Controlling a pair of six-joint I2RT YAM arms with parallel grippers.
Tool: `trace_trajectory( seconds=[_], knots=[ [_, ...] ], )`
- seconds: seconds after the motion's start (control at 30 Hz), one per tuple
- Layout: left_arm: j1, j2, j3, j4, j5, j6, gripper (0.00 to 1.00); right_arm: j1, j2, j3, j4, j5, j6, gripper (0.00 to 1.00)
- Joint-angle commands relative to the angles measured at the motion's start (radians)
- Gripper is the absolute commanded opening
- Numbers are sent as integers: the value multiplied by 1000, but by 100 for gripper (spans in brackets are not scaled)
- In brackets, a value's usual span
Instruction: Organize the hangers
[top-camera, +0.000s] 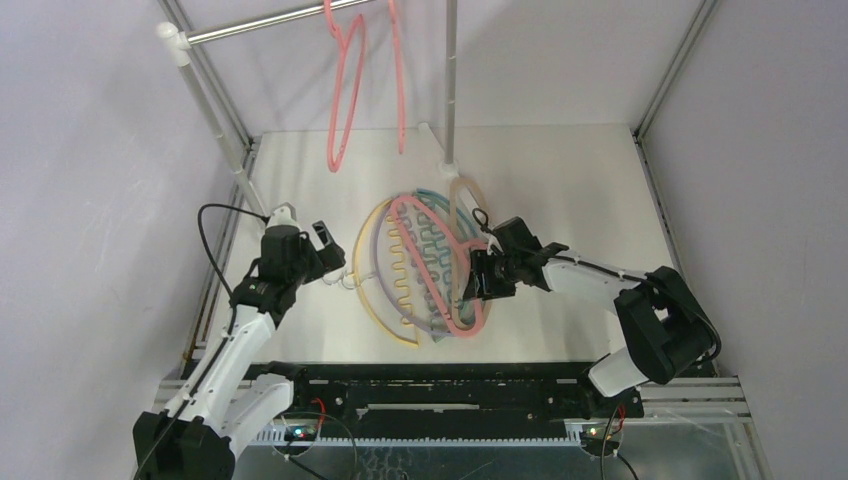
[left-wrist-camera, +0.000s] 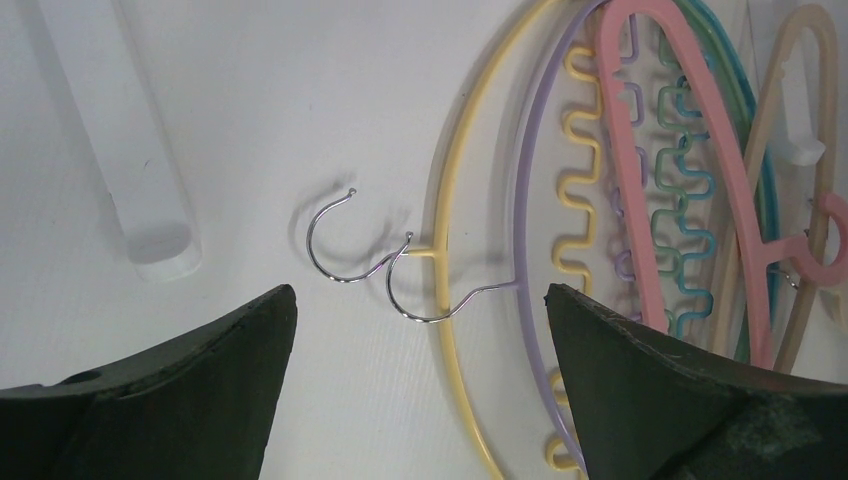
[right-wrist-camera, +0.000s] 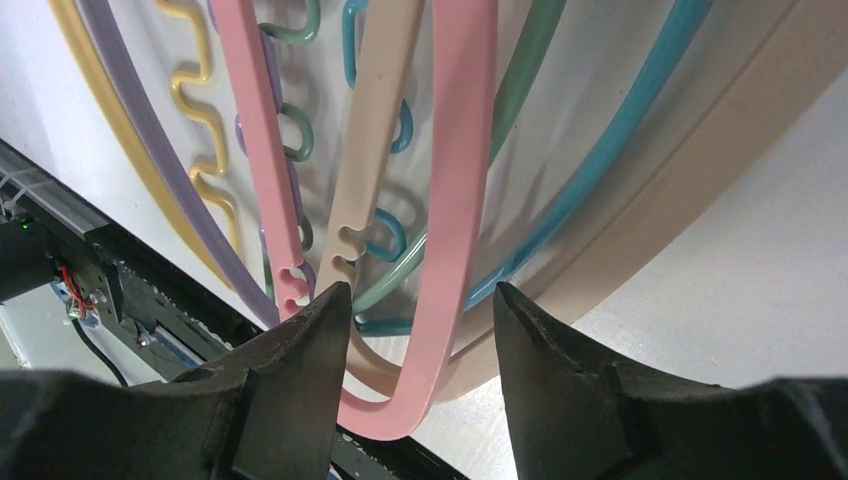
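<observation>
While a hung hanger (top-camera: 345, 100) is on the rail (top-camera: 270, 20) at the far side, the rest lie in an overlapping pile on the table (top-camera: 560, 200), near its middle. The step in hand looks like picking the next one off that pile, and the pink hanger (right-wrist-camera: 462, 150), lying on top, seems the one chosen.

The right gripper (right-wrist-camera: 418, 290) sits at the pile's near right edge. Its jaws stand apart and straddle the rounded end of the pink hanger. The bar lies between them, close against one finger, and is not pinched. The tan hanger (right-wrist-camera: 375, 150) and the teal hanger (right-wrist-camera: 620, 130) run just under and beside it.

The left gripper (left-wrist-camera: 420, 295) hangs over the pile's left side, its jaws wide apart and holding nothing. Below it on the table are the wire hooks of the yellow hanger (left-wrist-camera: 442, 180) and the lavender hanger (left-wrist-camera: 520, 200), which cross each other.

As I judge it, the next move calls for the right jaws to close on the pink bar alone, without catching the tan bar beside it. Then comes a slow lift, so that the wavy bars beneath do not snag and drag along.

The right arm reaches in from the near right, forearm low and wrist turned toward the pile. The left arm stretches forward from its base, wrist pitched down at the hooks.
</observation>
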Motion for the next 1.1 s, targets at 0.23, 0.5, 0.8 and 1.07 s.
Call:
trace_trajectory(
  seconds=[0.23,0.5,0.8,1.07],
  knots=[
    [5,-31,-33,14,-8,23,99,10,58,-7,89,-48,20,47],
    [5,-57,-57,5,-8,20,99,15,98,-7,99,-41,14,44],
    [6,-83,-72,-8,-17,13,99,55,107,-12,76,-51,10,0],
    [5,-78,-65,23,-12,0,99,59,-156,92,-233,122,-29,0]
  ],
)
